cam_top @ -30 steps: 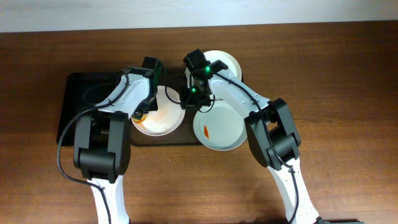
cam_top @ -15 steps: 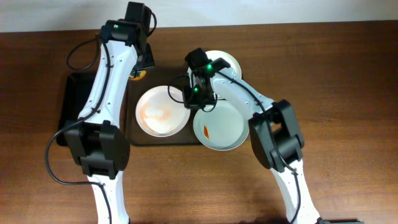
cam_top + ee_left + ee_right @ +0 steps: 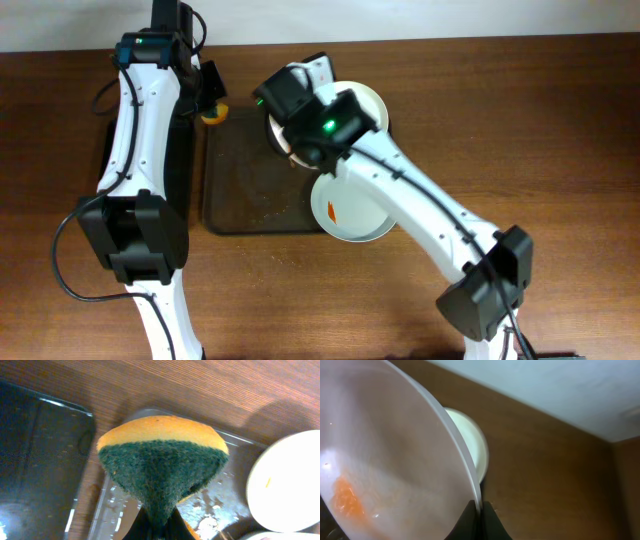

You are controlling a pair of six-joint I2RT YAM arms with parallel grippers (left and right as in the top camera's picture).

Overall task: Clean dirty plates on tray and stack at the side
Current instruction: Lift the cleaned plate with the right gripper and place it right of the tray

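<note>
Wooden tabletop (image 3: 560, 150) carries the tray (image 3: 250, 190). Right jaws are closed on the rim of the lifted plate (image 3: 385, 460), tilted, with orange smear. Left jaws pinch a sponge (image 3: 162, 455) over the tray's far left corner. Near plate (image 3: 345, 215) and far plate (image 3: 365, 100) lie at the tray's right.

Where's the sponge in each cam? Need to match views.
Overhead: sponge upper left, in the left gripper's fingers, at the brown tray's back-left corner.
Left wrist: sponge fills the centre, pinched from below, over that tray corner.
Right wrist: not in it; the right gripper's plate fills the left of it.
Shared landmark: the tray's rounded corner, overhead and left wrist.
</note>
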